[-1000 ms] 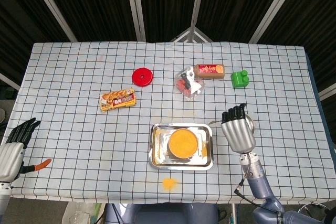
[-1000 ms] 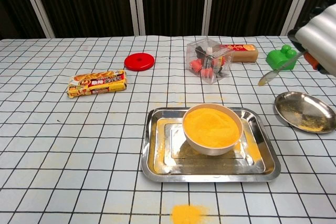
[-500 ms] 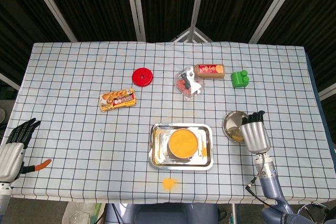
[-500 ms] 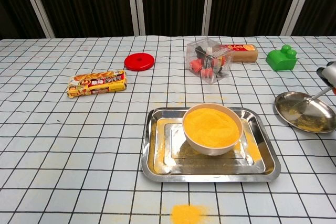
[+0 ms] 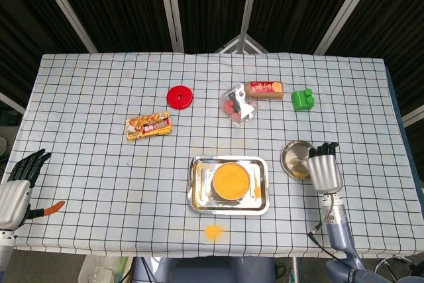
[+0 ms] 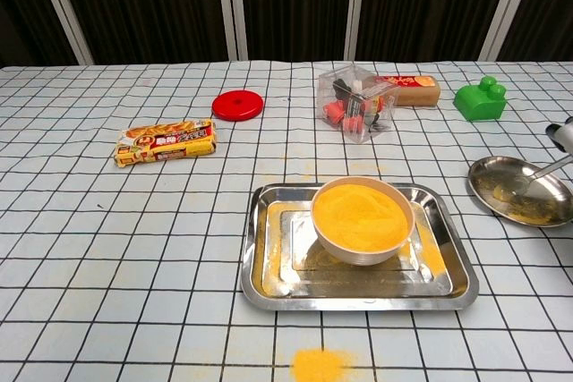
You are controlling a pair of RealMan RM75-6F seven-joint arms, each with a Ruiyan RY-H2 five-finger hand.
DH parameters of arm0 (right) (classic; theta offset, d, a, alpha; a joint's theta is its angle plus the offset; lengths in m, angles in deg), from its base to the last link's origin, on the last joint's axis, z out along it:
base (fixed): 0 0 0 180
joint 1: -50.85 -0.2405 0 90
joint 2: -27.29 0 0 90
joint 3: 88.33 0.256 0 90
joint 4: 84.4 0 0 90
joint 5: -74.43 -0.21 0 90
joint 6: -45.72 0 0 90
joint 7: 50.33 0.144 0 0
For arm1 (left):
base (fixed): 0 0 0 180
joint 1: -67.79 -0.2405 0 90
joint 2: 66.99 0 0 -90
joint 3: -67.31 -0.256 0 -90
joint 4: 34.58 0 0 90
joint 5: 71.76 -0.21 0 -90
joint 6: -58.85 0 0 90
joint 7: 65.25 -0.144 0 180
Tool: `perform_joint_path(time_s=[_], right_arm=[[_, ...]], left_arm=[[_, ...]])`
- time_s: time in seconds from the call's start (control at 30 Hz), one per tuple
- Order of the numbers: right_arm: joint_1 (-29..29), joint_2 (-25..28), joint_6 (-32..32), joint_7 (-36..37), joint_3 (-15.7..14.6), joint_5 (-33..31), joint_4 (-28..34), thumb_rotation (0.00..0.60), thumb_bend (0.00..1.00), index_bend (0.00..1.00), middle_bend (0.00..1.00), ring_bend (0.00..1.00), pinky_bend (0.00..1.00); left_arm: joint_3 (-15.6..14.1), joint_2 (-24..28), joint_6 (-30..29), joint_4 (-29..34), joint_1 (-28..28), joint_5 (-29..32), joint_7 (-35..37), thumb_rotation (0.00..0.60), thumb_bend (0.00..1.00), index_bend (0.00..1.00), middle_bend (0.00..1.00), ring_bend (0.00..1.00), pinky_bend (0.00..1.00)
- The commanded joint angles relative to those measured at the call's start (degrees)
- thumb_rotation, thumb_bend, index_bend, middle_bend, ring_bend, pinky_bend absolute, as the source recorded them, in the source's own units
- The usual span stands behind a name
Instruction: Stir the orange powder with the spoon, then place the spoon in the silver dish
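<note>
Right robot hand [image 5: 322,167] has swung off the bowl [image 6: 363,218] | spoon [image 6: 534,176] now in silver dish [image 6: 501,205], still gripped | release remains | left robot hand [image 5: 16,189] idle, fingers apart

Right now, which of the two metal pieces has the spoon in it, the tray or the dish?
The round silver dish by the right hand holds the spoon. The rectangular tray holds the bowl of orange powder.

Head view: high, looking down, far. Chest view: low, forward, nearer. Shared: tray [image 5: 228,207] [image 6: 269,288], tabletop.
</note>
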Motion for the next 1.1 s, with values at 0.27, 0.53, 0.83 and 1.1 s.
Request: perform_joint_path(time_s=[0.27,0.53,0.83,1.1], right_arm=[[1.5,1.7,-0.1,-5.4,0.8,-4.0,5.0,0.6,0.51,0.1,0.28,0.16,0.18],[2.6,7.3,2.8,-3.8,-0.1,-2.3,13.5,0.6,0.51,0.08,0.23,0.09,0.05],[10.5,24.3,8.8,12.2,-6.1,1.8,34.0,0.6,0.45,0.02,0.06,0.0,0.0],[17.0,34.8,11.3,29.6,-12.9,4.8,43.3,0.6,0.34,0.0,0.0,0.0,0.0]], left_arm=[[0.0,-0.1,-0.2,-0.1,-0.1,0.0,-0.1,0.6,0.0,0.0,0.0,0.0,0.0],[-0.1,0.0,-0.2,-0.2,-0.1,-0.3,0.0,0.6,0.0,0.0,0.0,0.0,0.0],[-0.5,-0.1,-1.5,-1.3,-0.4,-2.2,-2.0,0.6,0.0,0.0,0.0,0.0,0.0],[-1.0,-0.2,-2.1,-2.0,-0.6,-3.4,-4.0,0.6,0.0,0.0,0.0,0.0,0.0]])
